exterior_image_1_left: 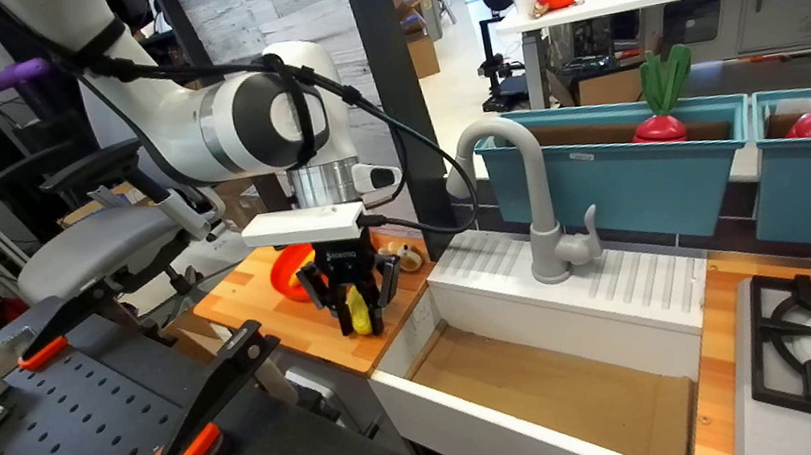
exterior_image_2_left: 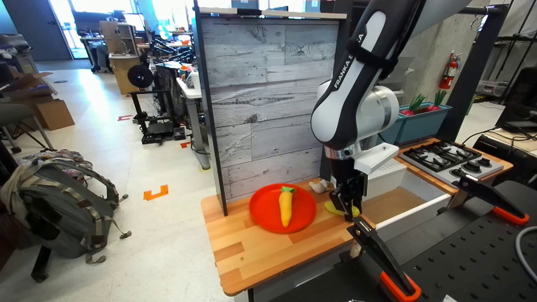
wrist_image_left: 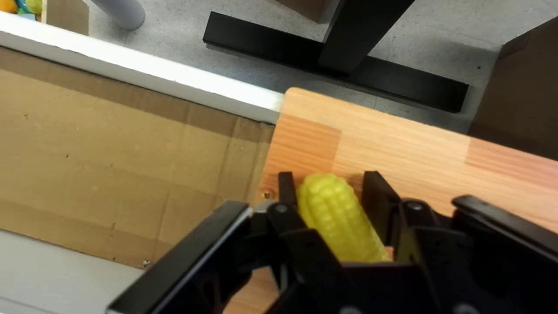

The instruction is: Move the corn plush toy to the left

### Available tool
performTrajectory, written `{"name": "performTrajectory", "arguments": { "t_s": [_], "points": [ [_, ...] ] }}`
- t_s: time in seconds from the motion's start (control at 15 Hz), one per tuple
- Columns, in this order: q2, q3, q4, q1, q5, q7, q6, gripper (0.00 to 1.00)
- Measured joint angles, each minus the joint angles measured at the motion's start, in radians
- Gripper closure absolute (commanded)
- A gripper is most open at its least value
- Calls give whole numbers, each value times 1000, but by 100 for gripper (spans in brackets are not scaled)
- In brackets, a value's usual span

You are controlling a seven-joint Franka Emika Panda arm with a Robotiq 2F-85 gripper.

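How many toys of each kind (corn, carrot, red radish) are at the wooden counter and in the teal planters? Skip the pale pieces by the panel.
Corn plush toy: 1
Carrot toy: 1, on the red-orange dish
Red radish toys: 2, one in each teal planter
Total: 4 in view

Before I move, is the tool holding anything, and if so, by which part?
Nothing, it appears: the tool straddles the yellow corn toy, and the wrist view shows a gap between the toy and one jaw.
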Motion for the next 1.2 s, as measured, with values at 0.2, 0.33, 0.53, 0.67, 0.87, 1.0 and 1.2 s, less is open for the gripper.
{"name": "performTrajectory", "arguments": {
  "t_s": [0.2, 0.33, 0.53, 0.67, 0.87, 1.0, 1.2],
  "points": [
    [0, -8, 10, 0, 0, 6, 0, 92],
    [0, -13, 12, 0, -1, 10, 0, 92],
    [0, -19, 14, 1, -2, 13, 0, 92],
    [-1, -20, 12, 1, -3, 13, 0, 92],
    [-24, -19, -14, 2, -4, 13, 0, 92],
    [-63, -16, -47, 6, -4, 13, 0, 92],
    [-140, -2, -109, 23, -4, 13, -1, 92]
  ]
}}
